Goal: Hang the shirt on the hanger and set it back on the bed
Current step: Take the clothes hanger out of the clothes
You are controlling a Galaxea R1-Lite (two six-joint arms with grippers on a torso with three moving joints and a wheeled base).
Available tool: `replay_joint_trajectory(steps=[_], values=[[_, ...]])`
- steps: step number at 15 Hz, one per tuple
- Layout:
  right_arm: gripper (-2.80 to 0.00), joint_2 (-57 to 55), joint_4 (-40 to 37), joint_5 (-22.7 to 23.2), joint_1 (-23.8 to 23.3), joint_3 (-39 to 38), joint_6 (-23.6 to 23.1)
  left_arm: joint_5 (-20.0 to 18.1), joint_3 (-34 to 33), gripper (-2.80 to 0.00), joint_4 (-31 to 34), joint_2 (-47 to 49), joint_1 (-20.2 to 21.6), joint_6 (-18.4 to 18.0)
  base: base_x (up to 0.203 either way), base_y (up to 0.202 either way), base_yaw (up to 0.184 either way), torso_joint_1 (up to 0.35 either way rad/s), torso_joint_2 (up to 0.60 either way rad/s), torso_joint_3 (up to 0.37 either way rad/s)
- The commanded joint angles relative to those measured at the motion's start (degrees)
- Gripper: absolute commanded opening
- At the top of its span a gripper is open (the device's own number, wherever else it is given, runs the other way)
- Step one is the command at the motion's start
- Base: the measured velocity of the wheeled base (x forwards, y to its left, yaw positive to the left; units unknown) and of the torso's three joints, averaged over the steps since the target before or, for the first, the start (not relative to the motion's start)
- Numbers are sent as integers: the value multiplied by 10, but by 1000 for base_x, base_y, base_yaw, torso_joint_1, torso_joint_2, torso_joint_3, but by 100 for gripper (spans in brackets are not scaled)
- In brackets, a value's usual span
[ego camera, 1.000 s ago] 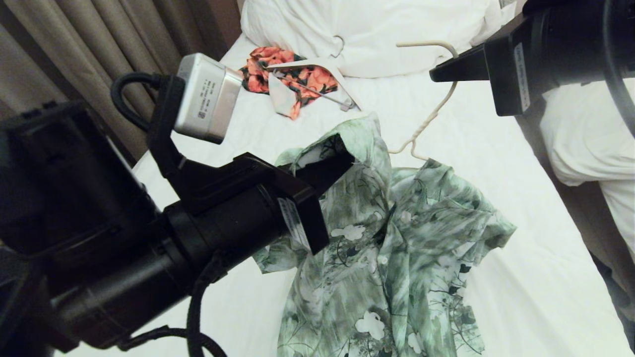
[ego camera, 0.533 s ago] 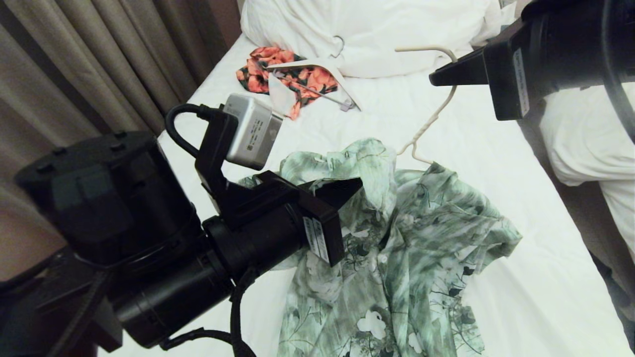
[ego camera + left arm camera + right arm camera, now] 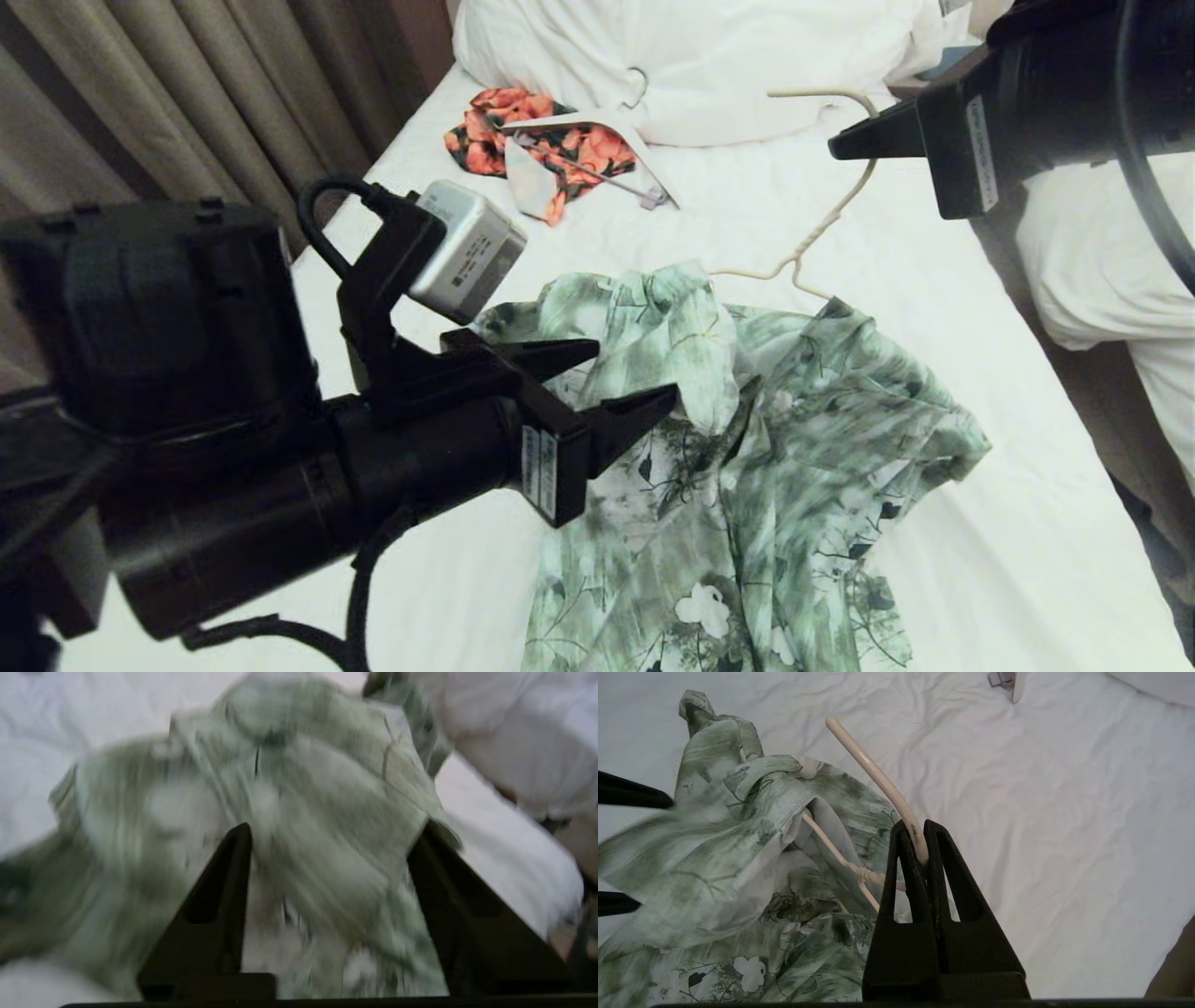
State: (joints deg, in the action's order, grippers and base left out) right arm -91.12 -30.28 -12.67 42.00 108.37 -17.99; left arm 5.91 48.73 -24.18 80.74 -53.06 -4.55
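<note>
Head view: hanger [image 3: 810, 245] partly inside shirt [image 3: 747, 448]; right end effector [image 3: 834, 147] pinched its hook, left end effector [image 3: 635, 378] spread, empty; laying on bed [image 3: 980, 523] outstanding.

Thin cloth shirt [image 3: 747, 448]; seemingly glossy hanger [image 3: 878, 777]

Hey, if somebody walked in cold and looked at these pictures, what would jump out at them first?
Most striking is the green floral shirt spread on the white bed, with the open left gripper hovering at its collar. At upper right, the right gripper is shut on the cream hanger, whose lower end runs under the shirt. An orange floral garment lies near the pillow.
</note>
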Motion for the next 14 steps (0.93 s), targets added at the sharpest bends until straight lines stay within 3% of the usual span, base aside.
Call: replay_joint_trajectory(steps=[1, 6, 7, 10, 14], values=[[-280, -2, -2, -1, -5, 0, -1, 8, 36, 0, 95, -37, 20, 0, 0, 0, 0, 0, 0, 0], [-280, -5, 1, 4, -19, -16, 7, 7, 65, 0, 100, -37, 101, 1, 0, 0, 0, 0, 0, 0], [-280, -6, 3, 5, -19, -16, 11, 7, 65, -280, 100, -36, 100, 2, 0, 0, 0, 0, 0, 0], [-280, -12, 3, 3, -26, -14, 10, 9, 68, -280, 108, -45, 110, 0, 0, 0, 0, 0, 0, 0], [-280, -27, 8, 3, -50, -11, 7, -8, 108, -280, 268, -91, 119, -2, 0, 0, 0, 0, 0, 0]])
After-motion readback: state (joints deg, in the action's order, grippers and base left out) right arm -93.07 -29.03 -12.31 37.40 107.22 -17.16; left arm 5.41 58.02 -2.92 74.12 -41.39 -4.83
